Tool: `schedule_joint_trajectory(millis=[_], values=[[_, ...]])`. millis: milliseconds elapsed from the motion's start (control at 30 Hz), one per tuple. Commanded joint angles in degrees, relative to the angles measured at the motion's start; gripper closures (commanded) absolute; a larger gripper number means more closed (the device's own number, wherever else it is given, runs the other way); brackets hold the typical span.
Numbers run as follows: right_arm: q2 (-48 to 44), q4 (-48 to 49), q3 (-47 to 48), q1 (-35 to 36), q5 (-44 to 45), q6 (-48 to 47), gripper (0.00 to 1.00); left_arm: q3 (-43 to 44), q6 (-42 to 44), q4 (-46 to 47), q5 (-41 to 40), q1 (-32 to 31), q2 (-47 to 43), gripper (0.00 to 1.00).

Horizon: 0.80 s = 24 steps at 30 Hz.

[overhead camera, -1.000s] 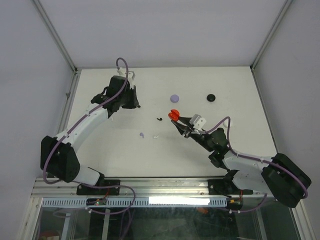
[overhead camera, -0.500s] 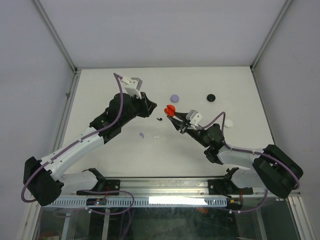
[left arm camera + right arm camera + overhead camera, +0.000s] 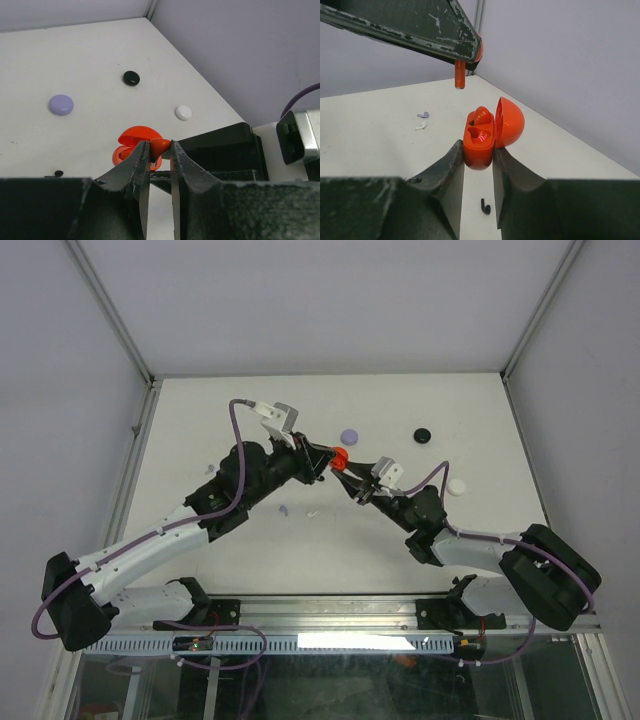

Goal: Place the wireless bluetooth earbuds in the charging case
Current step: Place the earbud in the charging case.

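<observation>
From above, the left arm has swung in from left of the middle of the tabletop [image 3: 480,410] during the last second. The left end effector [image 3: 323,462] now sits nose to nose with the right end effector [image 3: 347,473] near the middle. The right one has edged toward it and holds the red case [image 3: 341,456] up between them. The lilac case [image 3: 349,436], black case [image 3: 423,435] and white case [image 3: 457,486] lie apart, untouched.

In the left wrist view, the left end effector [image 3: 160,151] is pressed together on the red bud [image 3: 160,144]. The open red case [image 3: 134,146] lies right behind and below the bud.

In the right wrist view, the right end effector [image 3: 479,156] pinches the red case [image 3: 479,140] by its sides, clear of the tabletop, with the lid hinged open to the right. The red bud [image 3: 460,75] hangs stem-down from the left finger above, a little left of the sockets and not touching. I cannot tell whether one socket is already filled. The lilac bud [image 3: 424,114], white bud [image 3: 421,126] and black bud [image 3: 485,206] lie loose below.

The carry looks finished, so seating comes next. The bud likely needs a small shift over a socket and then a straight descent. Both parts are held in the air, so a slight misalignment could knock the case askew.
</observation>
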Motion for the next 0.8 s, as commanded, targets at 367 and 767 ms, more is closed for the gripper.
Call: schedule_joint_trajectory(millis=[367,767], values=[[-1.28,4.67,1.88,0.15,-0.59,1.08,1.0,2.52,8.79,2.64,-4.66,-5.73,3.77,0.86],[-1.97,4.56,1.4,0.16,-0.98,1.12,1.0,4.01,12.3,0.92,-9.91,-7.67,4.11,0.85]])
